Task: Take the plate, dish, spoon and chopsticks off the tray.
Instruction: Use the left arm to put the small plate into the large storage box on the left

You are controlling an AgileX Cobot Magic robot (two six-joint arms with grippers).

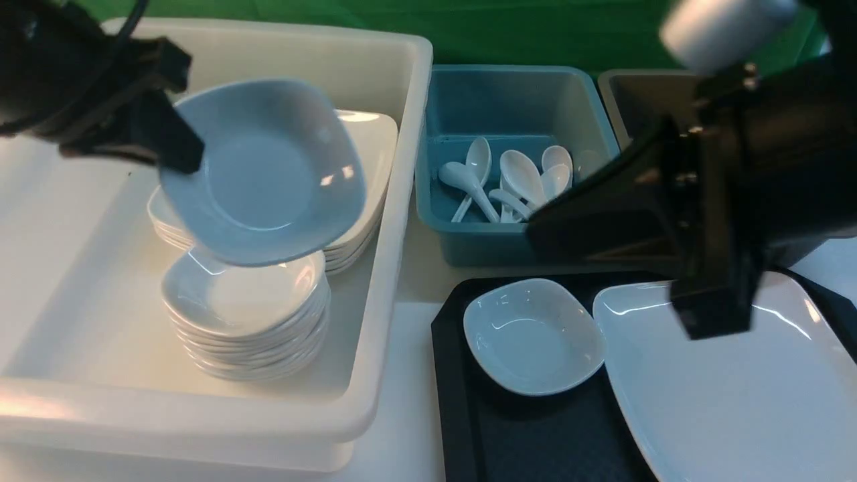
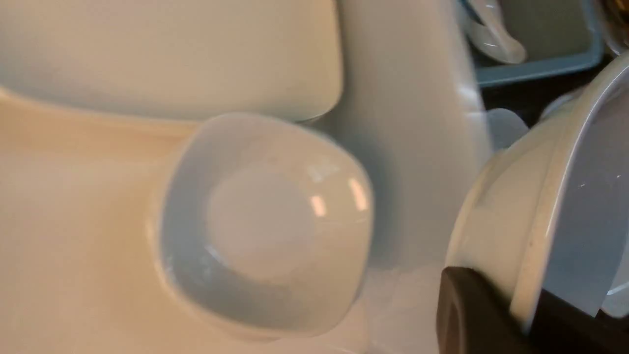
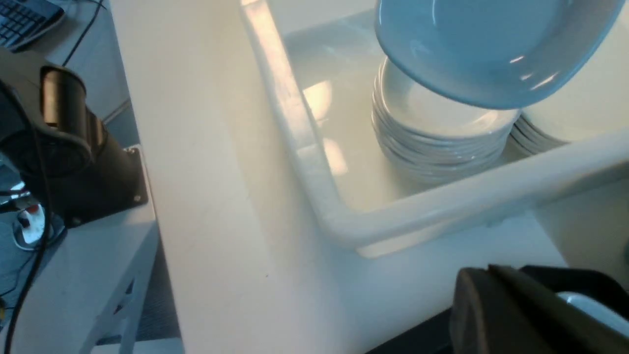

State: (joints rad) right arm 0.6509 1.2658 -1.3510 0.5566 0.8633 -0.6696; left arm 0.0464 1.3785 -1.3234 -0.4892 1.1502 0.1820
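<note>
Front view: the left gripper (image 1: 177,150) is clamping the dish (image 1: 268,174) by its rim, tilting it just above the dish stack (image 1: 248,314) in the white tub (image 1: 402,201); the right gripper (image 1: 713,314), jaws together, is hovering over the plate (image 1: 736,402) on the tray (image 1: 462,415). Left wrist view: the dish stack (image 2: 265,226) is lying beside and below the jaws. Right wrist view: the dish (image 3: 491,49) is overhanging the dish stack (image 3: 437,142).

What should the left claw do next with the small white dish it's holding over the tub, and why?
Probably lower the small glossy white dish onto the stack of matching dishes in the large white plastic tub. The left claw grips its rim, holding it tilted just above that stack, not resting on it.
</note>
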